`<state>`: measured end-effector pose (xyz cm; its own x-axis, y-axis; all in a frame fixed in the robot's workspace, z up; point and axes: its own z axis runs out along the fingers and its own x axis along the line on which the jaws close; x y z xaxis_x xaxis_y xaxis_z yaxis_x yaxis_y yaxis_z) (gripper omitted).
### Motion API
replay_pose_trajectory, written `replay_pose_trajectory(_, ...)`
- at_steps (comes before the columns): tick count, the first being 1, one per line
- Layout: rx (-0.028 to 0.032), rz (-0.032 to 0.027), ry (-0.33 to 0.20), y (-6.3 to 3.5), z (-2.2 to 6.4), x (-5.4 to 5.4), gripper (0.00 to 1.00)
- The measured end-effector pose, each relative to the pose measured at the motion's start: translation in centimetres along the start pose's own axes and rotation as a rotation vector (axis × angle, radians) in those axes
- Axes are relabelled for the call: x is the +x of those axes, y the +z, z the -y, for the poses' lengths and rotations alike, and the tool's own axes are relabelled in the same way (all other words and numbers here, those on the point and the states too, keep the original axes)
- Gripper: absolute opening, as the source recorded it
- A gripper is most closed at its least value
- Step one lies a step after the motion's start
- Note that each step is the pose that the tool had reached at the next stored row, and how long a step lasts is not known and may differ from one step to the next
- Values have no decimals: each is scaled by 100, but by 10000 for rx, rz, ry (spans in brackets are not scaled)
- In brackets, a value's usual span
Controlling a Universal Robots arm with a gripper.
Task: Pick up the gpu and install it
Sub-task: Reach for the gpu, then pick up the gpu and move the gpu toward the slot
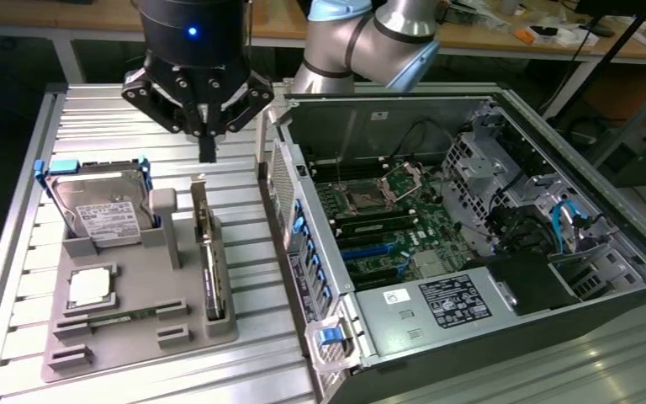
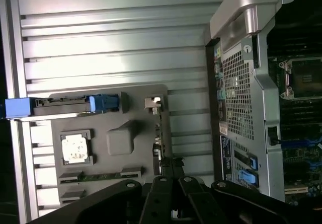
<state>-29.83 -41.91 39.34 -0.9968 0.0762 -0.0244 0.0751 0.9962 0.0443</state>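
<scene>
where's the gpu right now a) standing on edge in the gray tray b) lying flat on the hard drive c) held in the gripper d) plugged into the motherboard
a: the gpu stands on edge in the gray tray, and the shut gripper above holds nothing.

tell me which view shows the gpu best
The exterior view: the gpu stands on edge in the gray holder, its full length visible. In the wrist view it is a thin edge, one end behind the tool.

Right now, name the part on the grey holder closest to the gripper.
The gpu, standing on edge along the holder's side by the computer case, below the shut gripper. The hard drive, processor and memory stick sit farther away.
</scene>
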Motion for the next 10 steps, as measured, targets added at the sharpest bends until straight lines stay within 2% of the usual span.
replay_pose_trajectory(3, 0, 1, 0, -2, 20, 81, 11)
replay_pose_trajectory(10, -1, 1, 0, -2, 20, 84, 11)
